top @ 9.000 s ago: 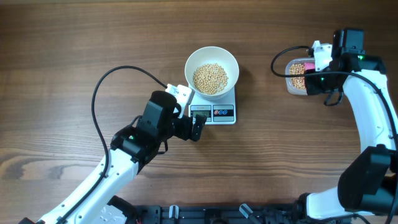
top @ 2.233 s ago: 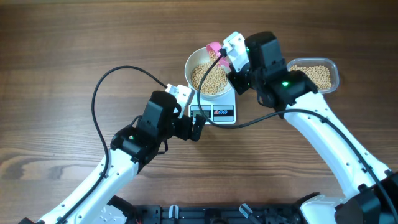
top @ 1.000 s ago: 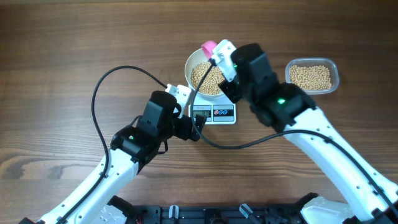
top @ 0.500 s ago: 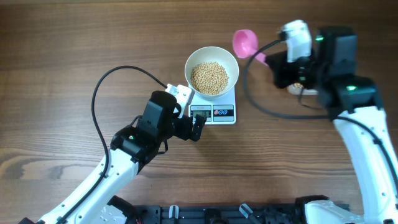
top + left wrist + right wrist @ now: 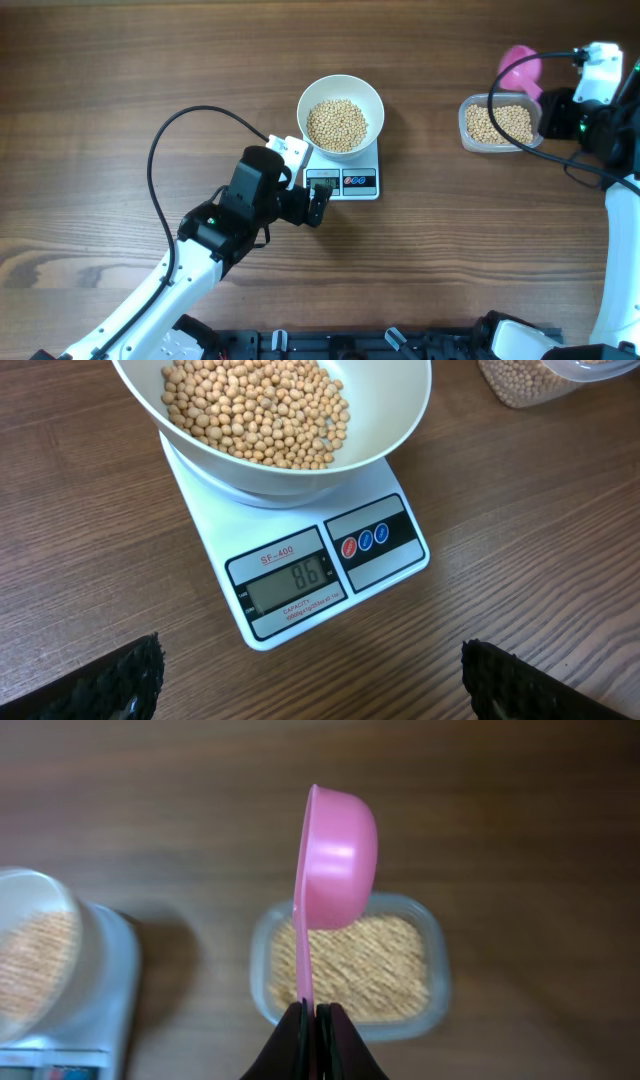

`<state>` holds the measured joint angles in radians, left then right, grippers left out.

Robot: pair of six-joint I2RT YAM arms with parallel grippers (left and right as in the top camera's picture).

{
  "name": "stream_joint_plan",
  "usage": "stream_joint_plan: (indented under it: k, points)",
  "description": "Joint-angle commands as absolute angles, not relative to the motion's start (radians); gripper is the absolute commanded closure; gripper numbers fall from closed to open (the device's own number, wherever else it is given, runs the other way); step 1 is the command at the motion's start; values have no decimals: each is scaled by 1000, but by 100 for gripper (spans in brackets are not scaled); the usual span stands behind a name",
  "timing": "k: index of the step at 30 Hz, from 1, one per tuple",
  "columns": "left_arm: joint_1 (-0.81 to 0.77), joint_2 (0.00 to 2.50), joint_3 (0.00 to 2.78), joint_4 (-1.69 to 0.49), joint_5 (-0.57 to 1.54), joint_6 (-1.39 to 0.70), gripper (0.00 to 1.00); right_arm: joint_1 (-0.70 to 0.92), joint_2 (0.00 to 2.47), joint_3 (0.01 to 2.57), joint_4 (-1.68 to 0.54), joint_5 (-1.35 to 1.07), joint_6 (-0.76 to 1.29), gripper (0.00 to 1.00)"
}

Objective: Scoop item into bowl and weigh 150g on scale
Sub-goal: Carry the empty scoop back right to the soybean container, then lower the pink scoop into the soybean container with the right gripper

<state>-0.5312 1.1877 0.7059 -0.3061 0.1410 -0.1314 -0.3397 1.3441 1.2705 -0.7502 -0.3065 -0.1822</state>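
The white bowl (image 5: 306, 100) sits on the white scale (image 5: 372, 181) and holds a heap of tan beans (image 5: 337, 124). In the left wrist view the scale (image 5: 212, 530) has its display (image 5: 296, 578) reading 86, under the bowl (image 5: 392, 428). My left gripper (image 5: 318, 206) hovers just in front of the scale, open and holding nothing (image 5: 315, 682). My right gripper (image 5: 313, 1020) is shut on the handle of a pink scoop (image 5: 338, 855). The scoop (image 5: 521, 68) is turned on its side above the clear tub (image 5: 466, 125), its inside hidden.
The clear tub (image 5: 438, 975) at the far right holds more beans (image 5: 350, 965). A black cable (image 5: 180, 125) loops over the wood left of the scale. Brown wooden tabletop (image 5: 120, 60) lies all around.
My right arm has swung right, carrying the pink scoop from over the bowl to above the clear tub. The left arm has stayed still.
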Motion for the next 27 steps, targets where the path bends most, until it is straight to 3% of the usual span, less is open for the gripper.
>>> stream_joint_plan:
  k: [1, 18, 27]
  points:
    - [-535, 1191, 701, -304, 156, -109, 0, -339, 1343, 1294, -788, -155, -287, 96]
    - [-535, 1191, 701, -304, 156, -108, 0, -334, 1550, 1294, -840, -45, -316, 96]
    - [-535, 1191, 701, -304, 156, -109, 0, -237, 1586, 1294, -842, 99, -368, 96]
